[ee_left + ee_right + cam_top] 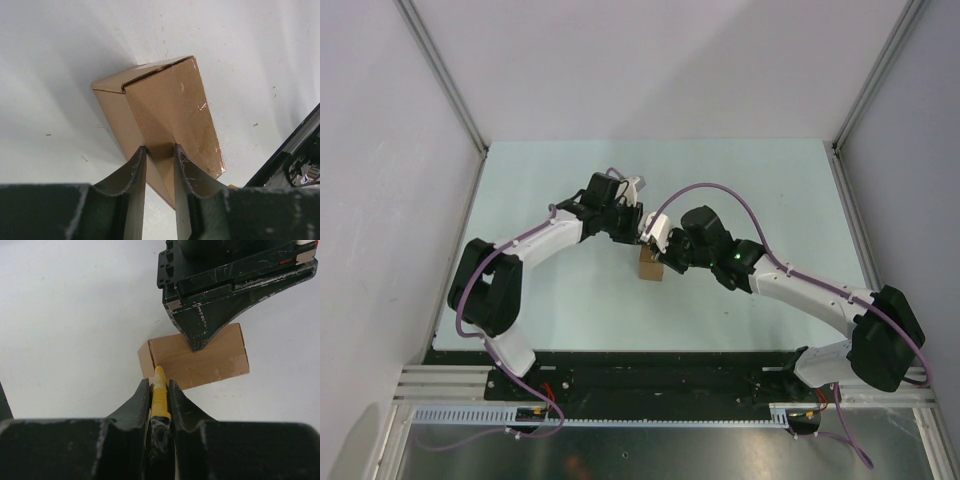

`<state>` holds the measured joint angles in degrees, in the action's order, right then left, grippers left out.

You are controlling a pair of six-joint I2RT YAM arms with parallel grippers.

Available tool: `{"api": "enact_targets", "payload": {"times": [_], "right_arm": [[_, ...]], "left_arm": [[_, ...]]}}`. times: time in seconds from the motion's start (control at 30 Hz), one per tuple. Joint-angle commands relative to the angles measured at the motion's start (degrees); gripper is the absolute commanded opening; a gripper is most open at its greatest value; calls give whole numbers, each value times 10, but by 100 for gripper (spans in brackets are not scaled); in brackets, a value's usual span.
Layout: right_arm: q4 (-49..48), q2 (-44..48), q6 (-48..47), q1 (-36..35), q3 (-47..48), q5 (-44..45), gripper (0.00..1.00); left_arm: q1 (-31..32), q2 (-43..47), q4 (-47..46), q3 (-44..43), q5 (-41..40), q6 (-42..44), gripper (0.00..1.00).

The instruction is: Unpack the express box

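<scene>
Right wrist view: my right jaws are clamped on the yellow utility knife [159, 392], its tip at the top edge of the express box [200, 360]. The box sits about mid-surface [570, 300], slightly toward the near edge. My left jaws stand narrow, tips bearing on the box top; whether they pinch cardboard or only press, I cannot tell. I judge the cut is starting: keep the blade shallow, follow the taped seam, steer clear of my left tips. The box is plain brown, flaps shut, glossy tape on top, one flap edge slightly lifted.
</scene>
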<state>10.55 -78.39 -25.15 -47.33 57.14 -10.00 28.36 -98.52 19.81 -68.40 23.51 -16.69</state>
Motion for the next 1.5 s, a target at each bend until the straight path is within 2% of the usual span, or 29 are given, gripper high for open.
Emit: {"api": "enact_targets", "payload": {"times": [0.0,0.27,0.6,1.0,1.3,1.4,1.47], "right_arm": [[93,-4,-13,22,1,62,0],[71,1,1,22,2,47,0],[125,22,-13,42,2,57,0],[77,57,49,48,36,-53,0],[62,73,81,52,39,-57,0],[62,75,107,53,39,-51,0],[68,76,127,53,39,-43,0]], "left_arm": [[-1,-59,112,37,-125,79,17],[0,-61,115,34,-128,79,16],[0,-66,120,31,-127,81,17],[0,-59,122,24,-111,76,17],[0,-48,121,19,-94,68,19],[-1,-38,122,13,-79,62,23],[-1,-28,121,0,-64,53,32]]}}
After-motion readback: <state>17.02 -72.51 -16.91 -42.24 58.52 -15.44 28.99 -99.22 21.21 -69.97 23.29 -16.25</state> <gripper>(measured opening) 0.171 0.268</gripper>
